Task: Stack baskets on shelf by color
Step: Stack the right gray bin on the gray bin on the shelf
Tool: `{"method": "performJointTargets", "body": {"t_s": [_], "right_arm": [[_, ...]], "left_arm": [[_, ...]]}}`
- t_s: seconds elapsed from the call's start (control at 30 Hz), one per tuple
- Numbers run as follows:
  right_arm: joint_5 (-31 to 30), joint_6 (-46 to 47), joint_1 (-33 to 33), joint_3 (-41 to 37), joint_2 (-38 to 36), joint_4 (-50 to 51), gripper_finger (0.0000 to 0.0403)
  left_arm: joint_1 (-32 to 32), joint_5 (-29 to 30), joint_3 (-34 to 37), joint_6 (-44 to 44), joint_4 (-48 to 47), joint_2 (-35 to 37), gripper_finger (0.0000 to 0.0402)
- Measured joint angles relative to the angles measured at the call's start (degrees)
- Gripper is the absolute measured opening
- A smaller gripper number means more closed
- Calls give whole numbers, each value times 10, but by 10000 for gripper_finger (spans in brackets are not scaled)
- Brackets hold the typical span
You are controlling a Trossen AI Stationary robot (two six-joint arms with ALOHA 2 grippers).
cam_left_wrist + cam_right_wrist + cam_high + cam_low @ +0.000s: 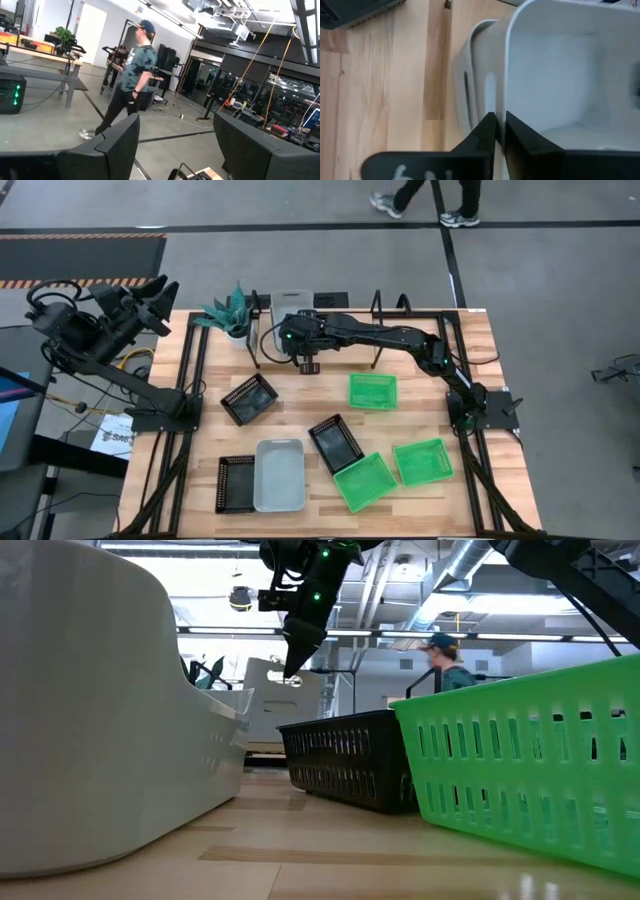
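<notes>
My right gripper (308, 365) reaches to the shelf (377, 305) at the table's far side and is shut on a grey-white basket (290, 304) in its left bay. In the right wrist view this basket (560, 75) sits nested inside a second grey-white one (477, 65). A third grey-white basket (280, 475) lies near the front edge beside a black one (234, 483). Two more black baskets (248, 398) (336, 442) and three green ones (372, 390) (423, 460) (363, 482) rest flat on the table. My left gripper (158, 292) is open, parked off the far left corner. My right gripper (500, 125) pinches the side wall of the inner grey-white basket at its rim (506, 90), one finger (485, 132) outside the wall and the other inside. It comes from above, pointing down. The basket sits nested in the one beneath it.
A teal spiky potted plant (232, 315) stands just left of the shelf. In the low view a grey-white basket (100, 720) and a green one (520, 770) fill the foreground. People walk in the room beyond (132, 75). Bare wood lies around the table's middle (300, 405).
</notes>
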State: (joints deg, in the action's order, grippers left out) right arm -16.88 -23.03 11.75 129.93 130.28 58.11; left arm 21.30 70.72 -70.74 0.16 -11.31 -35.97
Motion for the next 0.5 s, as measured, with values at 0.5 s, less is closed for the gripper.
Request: {"method": "performJointTargets", "body": {"t_s": [0.5], "right_arm": [[2, 1, 0, 10, 0, -8, 176]], "left_arm": [[0, 1, 0, 2, 0, 0, 244]]}}
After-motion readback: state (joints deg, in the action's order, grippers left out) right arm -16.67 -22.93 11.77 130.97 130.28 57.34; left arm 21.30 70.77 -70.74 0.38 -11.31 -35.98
